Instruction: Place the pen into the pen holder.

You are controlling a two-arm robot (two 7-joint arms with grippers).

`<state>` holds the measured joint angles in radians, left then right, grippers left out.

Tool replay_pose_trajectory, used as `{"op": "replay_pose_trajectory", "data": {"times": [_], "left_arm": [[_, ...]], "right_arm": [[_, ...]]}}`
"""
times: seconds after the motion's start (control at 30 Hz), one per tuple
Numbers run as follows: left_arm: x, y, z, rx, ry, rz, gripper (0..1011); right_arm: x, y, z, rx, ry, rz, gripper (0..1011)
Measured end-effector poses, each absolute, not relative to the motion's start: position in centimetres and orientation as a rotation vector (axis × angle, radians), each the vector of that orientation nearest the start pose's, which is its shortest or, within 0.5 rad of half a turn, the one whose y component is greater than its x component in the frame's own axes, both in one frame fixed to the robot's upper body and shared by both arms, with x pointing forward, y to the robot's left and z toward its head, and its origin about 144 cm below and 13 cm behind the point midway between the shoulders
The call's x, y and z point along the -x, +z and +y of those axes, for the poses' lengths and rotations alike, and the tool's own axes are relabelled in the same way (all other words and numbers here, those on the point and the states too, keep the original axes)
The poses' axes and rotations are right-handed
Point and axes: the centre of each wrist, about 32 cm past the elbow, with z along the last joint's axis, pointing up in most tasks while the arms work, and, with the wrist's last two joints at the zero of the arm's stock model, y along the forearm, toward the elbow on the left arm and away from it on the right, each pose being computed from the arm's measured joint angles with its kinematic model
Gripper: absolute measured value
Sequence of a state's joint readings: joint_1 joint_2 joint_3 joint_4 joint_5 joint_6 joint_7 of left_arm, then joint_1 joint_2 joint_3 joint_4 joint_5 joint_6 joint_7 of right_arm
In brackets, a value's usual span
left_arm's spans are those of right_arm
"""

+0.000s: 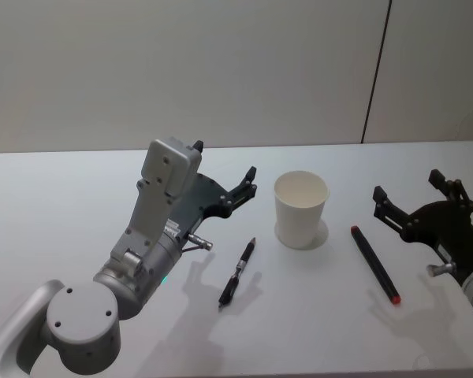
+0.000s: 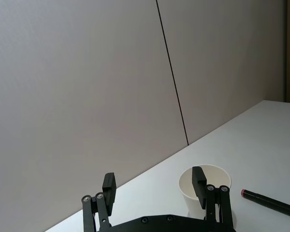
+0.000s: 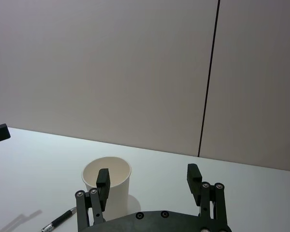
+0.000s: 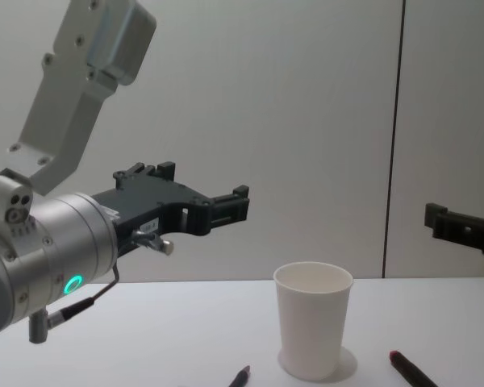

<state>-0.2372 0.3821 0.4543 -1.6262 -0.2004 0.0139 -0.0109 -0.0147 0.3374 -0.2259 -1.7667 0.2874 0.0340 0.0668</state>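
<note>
The pen holder, a white paper cup (image 1: 301, 209) (image 4: 310, 330), stands upright mid-table. A black pen (image 1: 237, 272) (image 3: 60, 220) lies on the table to the cup's left front. Right of the cup lies a second black pen with red ends (image 1: 374, 264) (image 2: 270, 203). My left gripper (image 1: 225, 164) (image 2: 154, 186) (image 4: 202, 185) hovers open and empty above the table, left of the cup. My right gripper (image 1: 407, 187) (image 3: 148, 180) is open and empty too, raised to the right of the cup and the red-ended pen.
The white table (image 1: 63, 197) runs back to a plain grey wall with a dark vertical seam (image 1: 376, 71). The left arm's large grey joints (image 1: 118, 283) occupy the near left corner.
</note>
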Motion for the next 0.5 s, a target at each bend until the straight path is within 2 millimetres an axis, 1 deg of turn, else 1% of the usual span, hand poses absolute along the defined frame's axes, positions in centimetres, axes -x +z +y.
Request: {"op": "replay_pose_trajectory", "data": {"times": [0.5], "left_arm": [[-49.20, 120.44, 19.84, -0.061, 1.124, -0.268, 1000]], "right_arm": [[-44.33, 118.87, -23.71, -0.026, -1.229, -0.075, 1002]]}}
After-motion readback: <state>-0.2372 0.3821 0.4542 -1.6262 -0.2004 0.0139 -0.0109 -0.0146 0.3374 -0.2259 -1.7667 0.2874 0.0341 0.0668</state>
